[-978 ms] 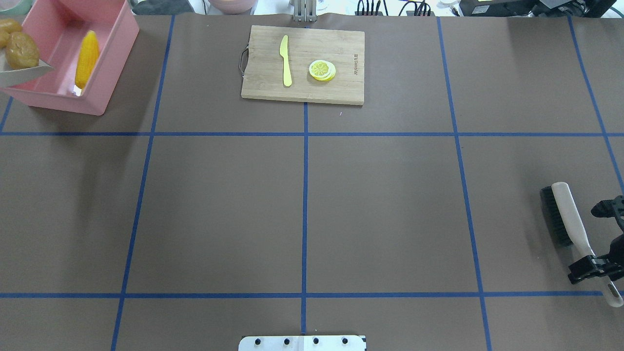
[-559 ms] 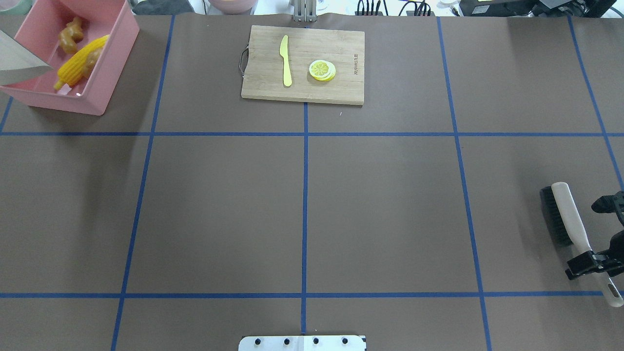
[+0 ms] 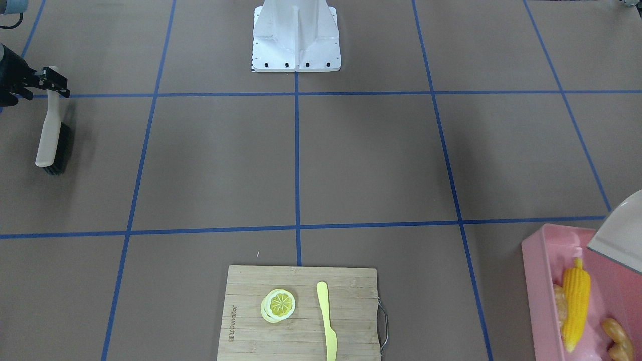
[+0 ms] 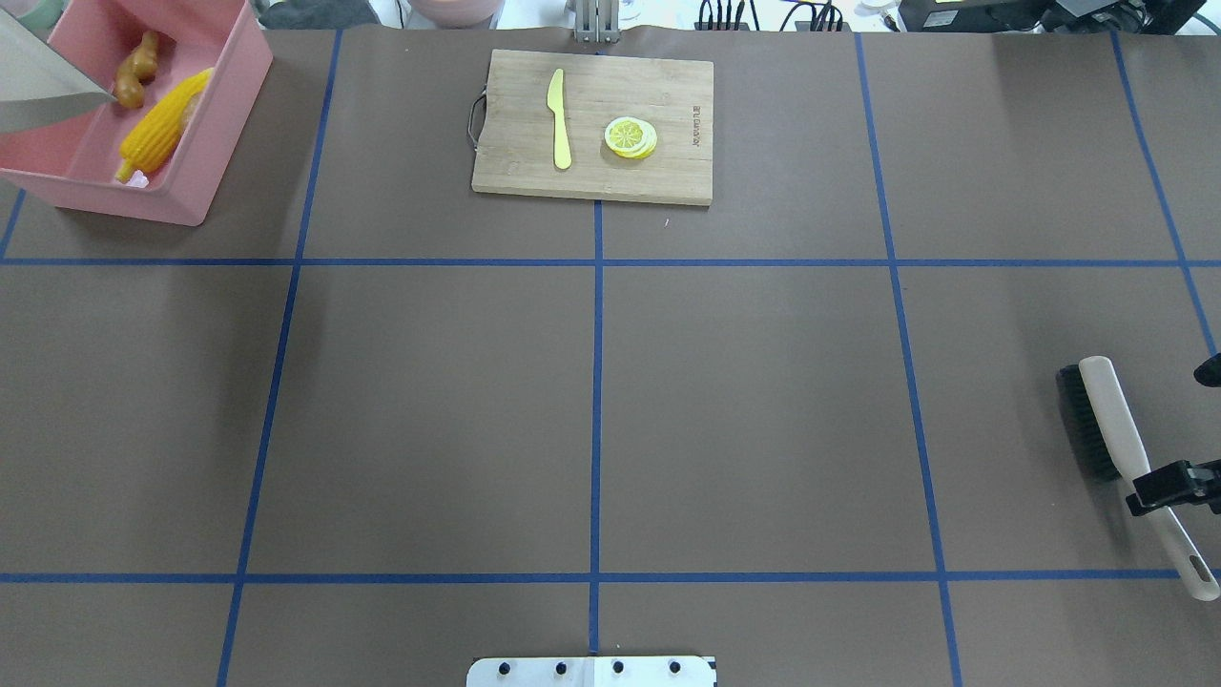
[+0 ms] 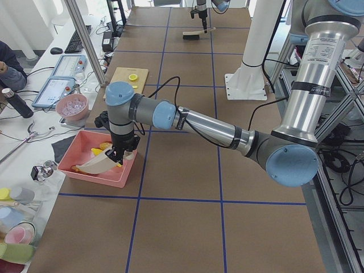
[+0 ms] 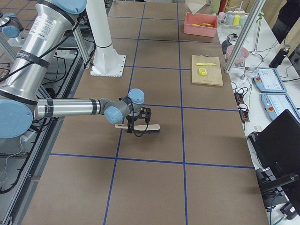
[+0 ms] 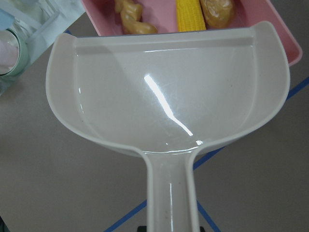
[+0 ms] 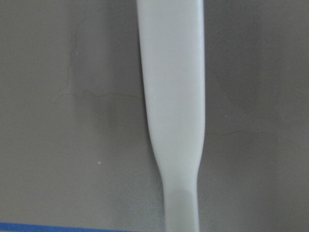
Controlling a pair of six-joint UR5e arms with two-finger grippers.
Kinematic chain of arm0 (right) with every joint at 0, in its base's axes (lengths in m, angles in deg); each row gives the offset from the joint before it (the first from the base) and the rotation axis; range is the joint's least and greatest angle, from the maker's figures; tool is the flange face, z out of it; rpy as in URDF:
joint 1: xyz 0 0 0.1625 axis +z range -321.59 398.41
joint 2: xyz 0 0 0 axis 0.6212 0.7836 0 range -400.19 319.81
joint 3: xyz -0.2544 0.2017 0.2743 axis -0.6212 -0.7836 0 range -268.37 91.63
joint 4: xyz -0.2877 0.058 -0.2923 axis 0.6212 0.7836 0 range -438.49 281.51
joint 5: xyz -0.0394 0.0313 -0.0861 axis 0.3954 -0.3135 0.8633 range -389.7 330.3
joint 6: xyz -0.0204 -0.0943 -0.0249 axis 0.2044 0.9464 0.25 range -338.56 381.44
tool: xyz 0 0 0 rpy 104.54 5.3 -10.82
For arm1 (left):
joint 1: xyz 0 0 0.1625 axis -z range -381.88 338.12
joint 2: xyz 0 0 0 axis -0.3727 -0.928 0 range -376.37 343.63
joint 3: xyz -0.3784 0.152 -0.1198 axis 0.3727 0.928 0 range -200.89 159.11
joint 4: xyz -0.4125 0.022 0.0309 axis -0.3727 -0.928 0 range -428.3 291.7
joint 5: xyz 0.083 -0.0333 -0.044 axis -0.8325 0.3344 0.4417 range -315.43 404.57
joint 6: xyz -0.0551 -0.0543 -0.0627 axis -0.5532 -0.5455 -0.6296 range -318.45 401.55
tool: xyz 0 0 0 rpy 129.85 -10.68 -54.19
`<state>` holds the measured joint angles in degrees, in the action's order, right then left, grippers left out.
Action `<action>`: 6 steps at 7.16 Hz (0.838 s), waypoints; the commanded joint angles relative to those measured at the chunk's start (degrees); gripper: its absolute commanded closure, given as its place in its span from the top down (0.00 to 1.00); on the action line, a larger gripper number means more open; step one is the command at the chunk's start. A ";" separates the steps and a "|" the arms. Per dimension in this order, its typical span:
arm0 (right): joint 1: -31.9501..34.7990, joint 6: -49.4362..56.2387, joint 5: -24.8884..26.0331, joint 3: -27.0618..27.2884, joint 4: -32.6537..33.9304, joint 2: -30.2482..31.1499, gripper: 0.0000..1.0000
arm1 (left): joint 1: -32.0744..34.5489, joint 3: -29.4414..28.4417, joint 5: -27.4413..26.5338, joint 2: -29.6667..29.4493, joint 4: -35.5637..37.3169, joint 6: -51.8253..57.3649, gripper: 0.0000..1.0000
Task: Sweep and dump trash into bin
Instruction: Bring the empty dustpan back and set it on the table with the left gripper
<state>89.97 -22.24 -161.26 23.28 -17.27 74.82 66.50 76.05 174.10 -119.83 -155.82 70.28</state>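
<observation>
The pink bin (image 4: 205,143) stands at the table's far left corner. In it lie the yellow corn cob (image 4: 157,129), the tan ginger root (image 4: 134,72) and the brown potato lump (image 7: 217,12). My left gripper (image 5: 118,152) is shut on the handle of the beige dustpan (image 7: 164,92). It holds the pan empty and tilted over the bin's near edge. My right gripper (image 4: 1178,477) is open over the handle of the brush (image 4: 1107,429), which lies on the table at the far right.
A wooden cutting board (image 4: 668,172) at the back centre carries a pale yellow knife (image 4: 559,119) and a lemon slice (image 4: 630,137). The robot's white base plate (image 4: 591,671) is at the front centre. Blue tape lines grid the brown table.
The potato and ginger slid off the dustpan into the bin beside the corn; the pan is now empty. My right gripper rose a little, still over the brush, which stayed put.
</observation>
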 commanded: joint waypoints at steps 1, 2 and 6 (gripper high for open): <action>11.73 8.30 0.60 -0.20 4.31 -1.35 1.00 | -5.89 0.53 1.44 0.00 -10.85 0.71 0.00; 16.41 14.53 0.60 -0.03 8.96 -3.19 1.00 | -11.33 0.53 1.52 0.18 -18.75 0.71 0.00; 27.08 23.73 1.92 -0.99 24.53 -14.43 1.00 | -35.85 2.47 4.34 -0.35 -39.37 -0.70 0.00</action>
<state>114.86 0.82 -159.51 22.63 2.74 64.06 37.57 78.21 178.36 -120.05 -191.20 69.58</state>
